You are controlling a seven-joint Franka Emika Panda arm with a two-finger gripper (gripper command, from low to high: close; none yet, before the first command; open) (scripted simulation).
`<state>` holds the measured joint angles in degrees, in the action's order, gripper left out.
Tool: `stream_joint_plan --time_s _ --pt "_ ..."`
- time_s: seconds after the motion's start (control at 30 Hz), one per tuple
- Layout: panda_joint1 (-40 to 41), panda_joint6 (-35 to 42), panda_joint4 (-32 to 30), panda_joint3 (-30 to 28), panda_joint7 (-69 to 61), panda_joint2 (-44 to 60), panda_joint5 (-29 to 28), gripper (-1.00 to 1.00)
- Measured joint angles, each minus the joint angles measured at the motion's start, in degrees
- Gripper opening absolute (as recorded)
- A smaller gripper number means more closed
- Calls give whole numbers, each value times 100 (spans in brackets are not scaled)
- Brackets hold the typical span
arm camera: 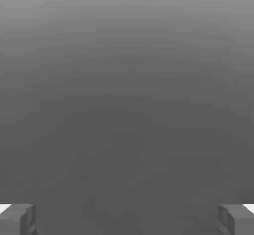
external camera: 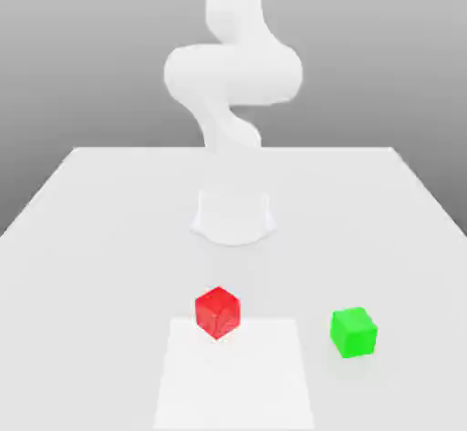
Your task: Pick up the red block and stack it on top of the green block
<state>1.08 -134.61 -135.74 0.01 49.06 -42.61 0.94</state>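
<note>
A white robot arm point(external camera: 233, 74) rises from a round base point(external camera: 233, 218) near the middle of a pale table point(external camera: 91, 210). In the exterior view the arm climbs from the base, bulges into a thick rounded bend, then narrows and continues upward past the top edge. Its outline is soft and pale against the grey backdrop.

In the hand view, the gripper point(arm camera: 127, 219) has its two grey fingertips point(arm camera: 17, 219) at opposite lower corners of the picture, spread wide apart. Nothing lies between them; plain grey fills the gap.

The red block point(external camera: 218, 312) sits on the table in front of the arm's base, nearer the camera and slightly toward the exterior view's left. It rests at the far edge of a lighter square patch point(external camera: 233, 374) on the table, turned so one corner faces the camera. The green block point(external camera: 353, 332) sits on the table well apart from the red block, off toward the exterior view's right and a little nearer the camera. The two blocks do not touch, and the arm touches neither
</note>
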Motion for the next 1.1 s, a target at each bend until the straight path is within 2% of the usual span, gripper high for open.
stream_joint_plan --time_s 0.43,0.57,0.7,0.8,0.83,1.1 --pt "699 -1794 -2509 509 2308 2113 385 0" --pt "941 -2642 -3297 734 3285 3165 321 0" --pt "1003 -3581 -3382 652 3799 4319 -52 0" --pt "698 -4129 -3314 271 4045 4958 -366 0" --pt "585 -4273 -3295 155 4077 5123 -398 -100" --pt "624 -4185 -3309 204 4046 5012 -362 -100"
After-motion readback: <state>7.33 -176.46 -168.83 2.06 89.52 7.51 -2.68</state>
